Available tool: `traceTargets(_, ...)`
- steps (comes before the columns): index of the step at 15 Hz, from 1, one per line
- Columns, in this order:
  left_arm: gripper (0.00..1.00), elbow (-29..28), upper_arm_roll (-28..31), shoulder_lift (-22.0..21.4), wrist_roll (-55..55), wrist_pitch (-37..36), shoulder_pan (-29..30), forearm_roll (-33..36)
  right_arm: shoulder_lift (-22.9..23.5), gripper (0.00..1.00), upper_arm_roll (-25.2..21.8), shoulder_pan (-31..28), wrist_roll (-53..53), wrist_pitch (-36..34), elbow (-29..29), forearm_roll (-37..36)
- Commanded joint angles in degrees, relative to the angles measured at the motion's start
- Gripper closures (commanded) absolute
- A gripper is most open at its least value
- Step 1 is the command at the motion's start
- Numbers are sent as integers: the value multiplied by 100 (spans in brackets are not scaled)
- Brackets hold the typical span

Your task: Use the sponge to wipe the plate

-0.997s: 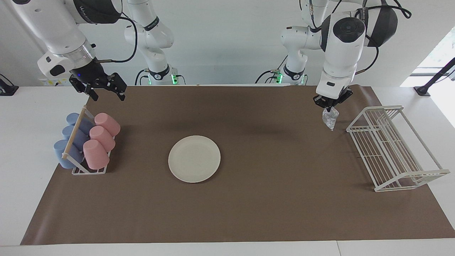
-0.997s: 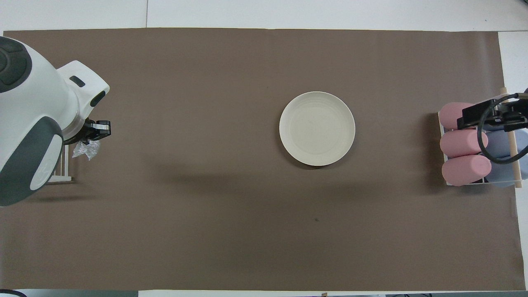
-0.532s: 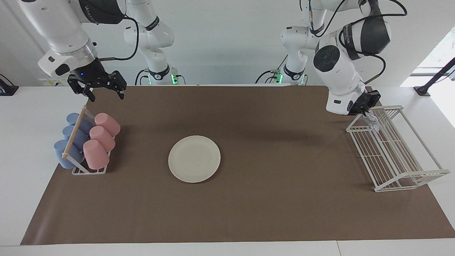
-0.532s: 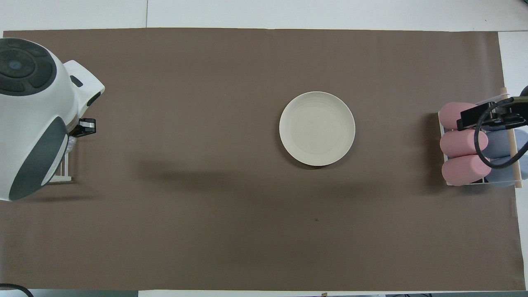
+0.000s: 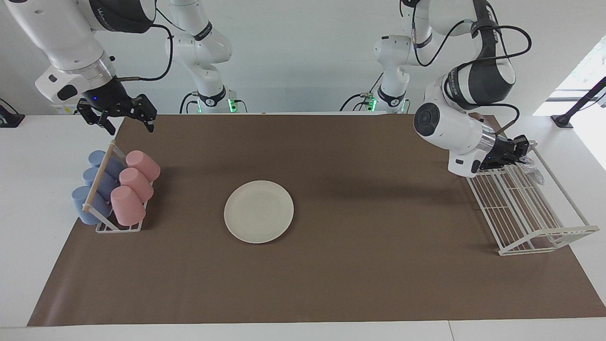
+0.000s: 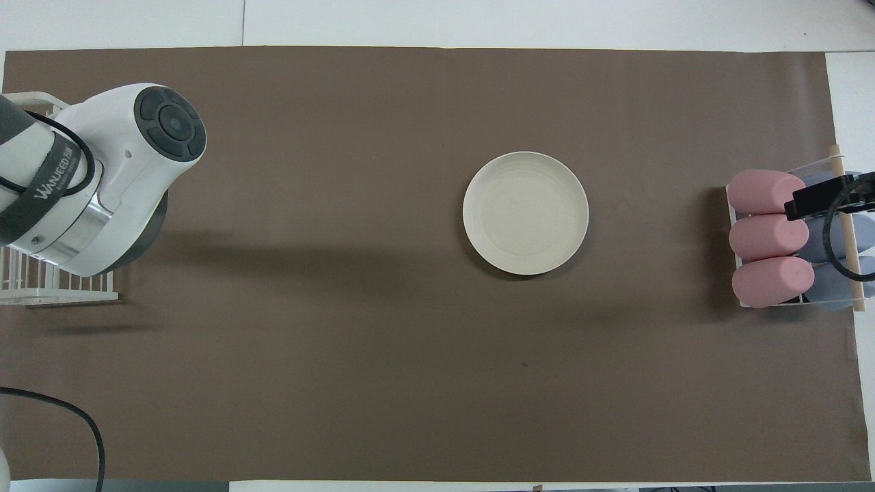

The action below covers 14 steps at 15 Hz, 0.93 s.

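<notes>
The plate point(image 5: 259, 211) lies flat on the brown mat point(image 5: 331, 284) about mid-bench, bare, well apart from both pincers.

The left pincer point(image 5: 520, 150) is tipped sideways over the robot-side end of the white wire rack point(image 5: 530, 222) at the left arm's end of the bench. Its fingertips are pinched tight on the sponge point(image 5: 534, 171), which hangs as a crumpled silvery wad among the rack's upper wires; whether the sponge touches the wires cannot be told. In the overhead view the arm's wrist covers both the pincer and the sponge, and only a corner of the rack point(image 6: 41, 287) shows.

The right pincer point(image 5: 124, 121) waits in the air with its fingers spread wide and nothing between them, over the mat's edge at the right arm's end of the bench, above the cup holder point(image 5: 118, 222). That holder carries 3 pink cups point(image 5: 135, 187) and 3 blue cups point(image 5: 94, 182) lying on their sides in 2 rows.
</notes>
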Motion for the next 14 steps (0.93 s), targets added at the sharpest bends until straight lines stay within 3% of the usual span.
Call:
traceTargets(1,100,-59,-5,407,-432,38,104,282,-68,0,-9,61,231,-82,-11,-60)
traceTargets(14,100,-517,-23,443,-908,609,341,185,-68,0,-9,34,249,-153,-11,-60)
